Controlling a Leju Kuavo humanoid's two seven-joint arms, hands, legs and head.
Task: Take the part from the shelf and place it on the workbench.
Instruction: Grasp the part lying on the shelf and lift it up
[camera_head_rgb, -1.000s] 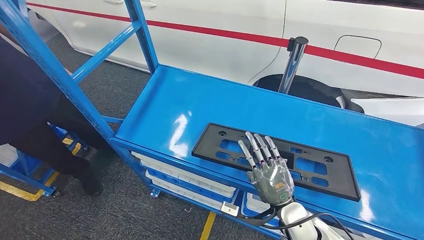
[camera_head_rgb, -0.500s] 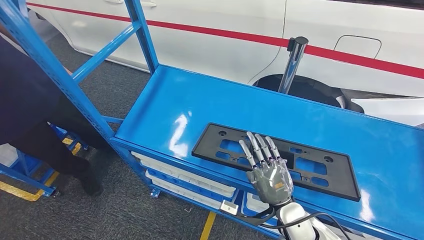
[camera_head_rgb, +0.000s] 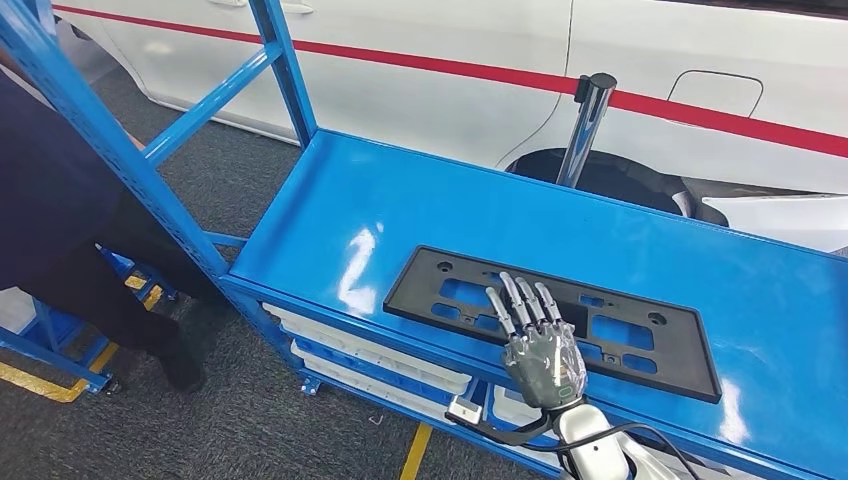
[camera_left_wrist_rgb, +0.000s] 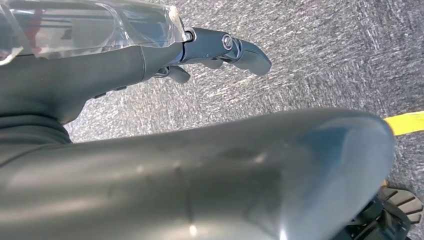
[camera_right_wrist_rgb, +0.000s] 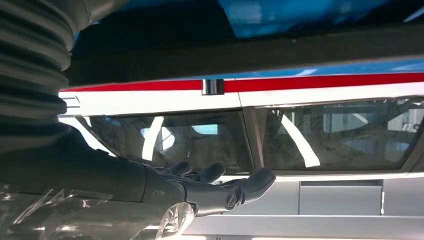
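The part, a flat black plastic plate-holder frame (camera_head_rgb: 555, 320) with rectangular cut-outs and small holes, lies flat on the blue shelf (camera_head_rgb: 400, 200), close to the shelf's front edge and running along it. The right hand (camera_head_rgb: 540, 345) reaches in from below the front edge, back of the hand up, with its fingers (camera_head_rgb: 520, 300) stretched out straight and slightly apart over the middle of the frame. The fingertips lie over the frame's far half; whether they press on it or hover just above cannot be told. The hand is released, with nothing gripped. In the right wrist view the same hand (camera_right_wrist_rgb: 210, 187) shows its fingers extended and apart, with the white car (camera_right_wrist_rgb: 325, 140) and its windows beyond.

The left hand (camera_left_wrist_rgb: 220, 50) hangs over grey carpet (camera_left_wrist_rgb: 325, 50), its fingers loosely extended and holding nothing; a yellow floor line (camera_left_wrist_rgb: 406, 122) runs near.

Behind the shelf stands the white car with a red barrier belt in front of it, and a chrome post (camera_head_rgb: 585, 125) rises between the shelf and the car. White trays (camera_head_rgb: 370, 350) sit on the level below the shelf top. A person in dark clothes (camera_head_rgb: 60, 230) stands at the left by the blue upright (camera_head_rgb: 110, 140)
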